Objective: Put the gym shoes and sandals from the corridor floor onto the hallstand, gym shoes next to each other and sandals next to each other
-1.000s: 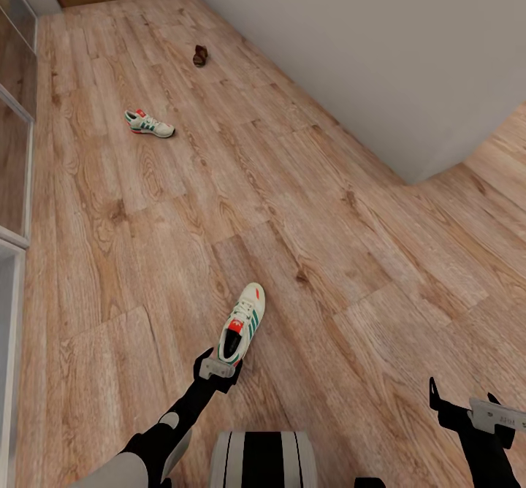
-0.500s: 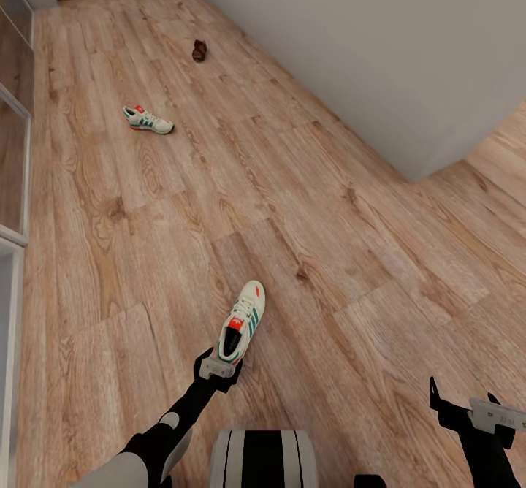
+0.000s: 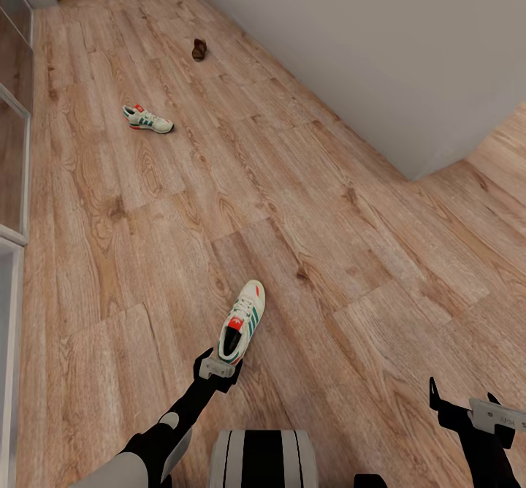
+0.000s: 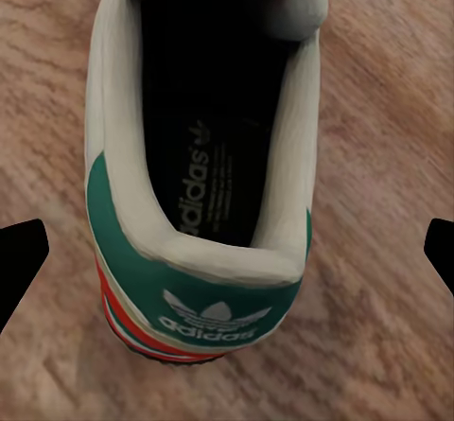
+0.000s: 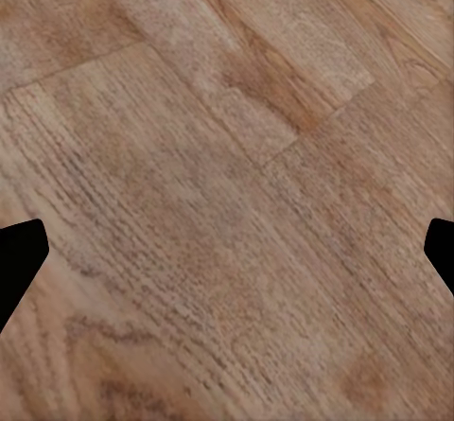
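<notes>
Your left gripper (image 3: 217, 368) sits spread wide just behind the heel of the nearest gym shoe (image 3: 243, 321) on the corridor floor (image 3: 329, 254) — fingers either side, apart from it. Your right gripper (image 3: 467, 408) hangs open over bare planks, well apart from that shoe.

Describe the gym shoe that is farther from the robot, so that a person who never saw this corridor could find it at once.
Follow the long grey wall up the corridor floor, then look across to the glass-panel side. There the far gym shoe lies alone on the planks. It is cream-white with green stripes, unlike the small dark sandal beyond it, and no gripper is near it, unlike the near gym shoe.
</notes>
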